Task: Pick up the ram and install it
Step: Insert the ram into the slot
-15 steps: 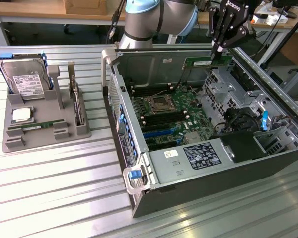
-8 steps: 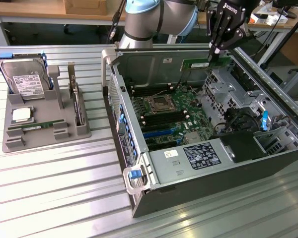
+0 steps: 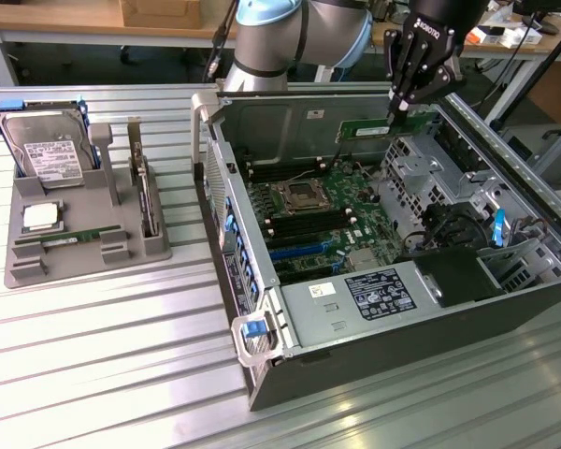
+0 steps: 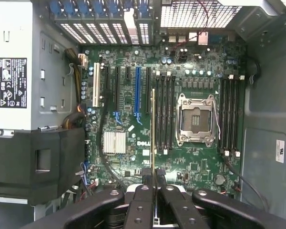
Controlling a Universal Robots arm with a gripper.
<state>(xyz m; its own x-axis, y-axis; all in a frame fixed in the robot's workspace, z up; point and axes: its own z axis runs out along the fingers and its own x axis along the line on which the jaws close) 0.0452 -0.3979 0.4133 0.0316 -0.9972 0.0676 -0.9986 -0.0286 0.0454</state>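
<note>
The table point(image 3: 112, 365) is ribbed bare metal with a brushed sheen. The parts tray point(image 3: 84, 262) looks like matt grey plastic. The computer case point(image 3: 290, 117) is dull grey sheet metal, and its motherboard point(image 4: 133, 157) is a green, faintly glossy board. The ram point(image 3: 369, 128) is a similar green board. The gripper point(image 4: 154, 181) is matt black, possibly plastic.

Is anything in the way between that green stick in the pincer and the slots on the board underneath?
Nothing visible. The pincer holds the ram over the open case, and in the wrist view it hangs edge-on above the empty black memory slots, with no cable crossing them.
</note>
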